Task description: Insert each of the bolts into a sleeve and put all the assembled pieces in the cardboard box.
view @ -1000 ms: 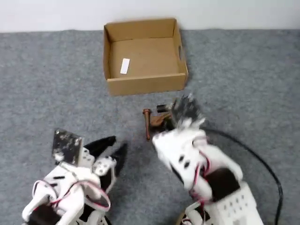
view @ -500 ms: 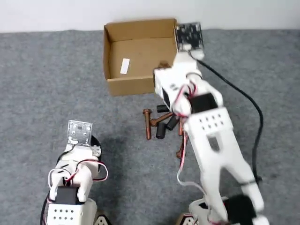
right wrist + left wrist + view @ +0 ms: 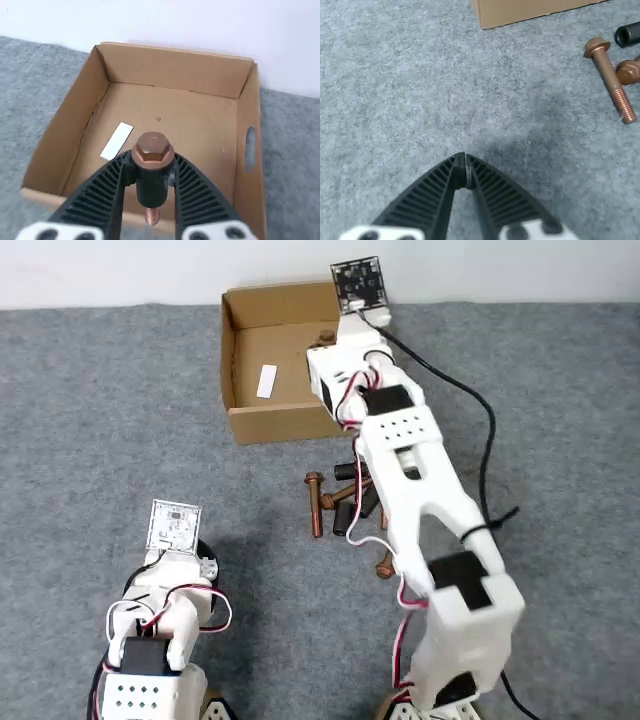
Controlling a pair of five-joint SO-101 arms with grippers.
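Over the grey carpet (image 3: 100,390), a black sleeve (image 3: 150,189) with a bolt (image 3: 152,150) seated in it was clamped between the right gripper's (image 3: 150,165) jaws, just above the cardboard box (image 3: 170,75). The left gripper (image 3: 465,167) was pressed together, empty, with a loose bolt (image 3: 612,82) ahead of it.

The surface (image 3: 100,440) was a grey, fuzzy cloth like low carpet, matt and rough. The box (image 3: 170,75) was plain brown cardboard, matt, with raw cut edges. The label (image 3: 116,140) inside it was smooth white paper. The bolt (image 3: 152,149) was copper-coloured metal with a dull sheen and a ridged thread. The sleeve (image 3: 151,187) around it was black and matt. The right fingers (image 3: 100,195) and left fingers (image 3: 427,197) were black ribbed plastic. The arm shells (image 3: 420,470) were smooth white plastic.
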